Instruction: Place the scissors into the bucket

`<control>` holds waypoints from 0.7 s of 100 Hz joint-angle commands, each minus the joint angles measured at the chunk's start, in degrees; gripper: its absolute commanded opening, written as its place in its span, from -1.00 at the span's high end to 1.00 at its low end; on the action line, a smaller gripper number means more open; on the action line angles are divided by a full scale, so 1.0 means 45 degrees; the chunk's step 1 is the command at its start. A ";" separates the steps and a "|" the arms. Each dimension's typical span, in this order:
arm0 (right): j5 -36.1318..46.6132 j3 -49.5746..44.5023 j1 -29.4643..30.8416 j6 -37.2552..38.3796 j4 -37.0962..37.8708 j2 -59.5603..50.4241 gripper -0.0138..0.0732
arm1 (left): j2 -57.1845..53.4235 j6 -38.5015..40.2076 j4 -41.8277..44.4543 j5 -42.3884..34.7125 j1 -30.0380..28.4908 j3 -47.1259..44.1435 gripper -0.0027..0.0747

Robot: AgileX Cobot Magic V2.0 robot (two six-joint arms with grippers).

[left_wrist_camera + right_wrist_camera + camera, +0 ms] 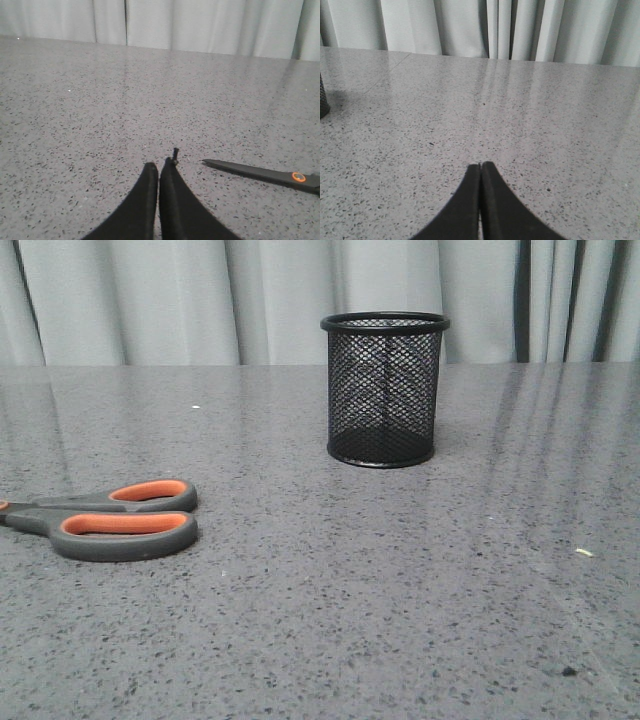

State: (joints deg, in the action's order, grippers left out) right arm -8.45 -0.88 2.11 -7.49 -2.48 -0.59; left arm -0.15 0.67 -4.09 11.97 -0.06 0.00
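The scissors (110,518) lie flat at the left of the table in the front view, grey loop handles lined in orange pointing right, blades cut off by the left edge. Their dark blades and orange pivot (270,174) show in the left wrist view, a short way from my left gripper (159,165), which is shut and empty above the table. The bucket (384,388), a black wire-mesh cup, stands upright at the middle back. A sliver of its base (323,102) shows in the right wrist view. My right gripper (480,164) is shut and empty. Neither gripper shows in the front view.
The grey speckled table (400,580) runs back to pale curtains (150,300). A small pale scrap (584,552) lies at the right and a dark speck (568,672) near the front right.
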 commanded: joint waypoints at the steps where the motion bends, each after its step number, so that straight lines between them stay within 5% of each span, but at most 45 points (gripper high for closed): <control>1: 0.1013 -0.0054 0.0078 0.0015 0.0147 -0.0287 0.85 | -0.0333 0.0084 -0.0121 -0.1037 0.0078 -0.0519 0.98; 70: 0.1488 -0.0054 0.0078 0.0015 -0.0151 -0.0287 0.85 | -0.0333 0.0084 -0.0121 -0.1060 0.0078 -0.0519 0.98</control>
State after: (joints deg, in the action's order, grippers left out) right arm -6.94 -0.88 2.11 -7.49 -3.08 -0.59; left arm -0.15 0.67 -4.09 11.97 -0.06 0.00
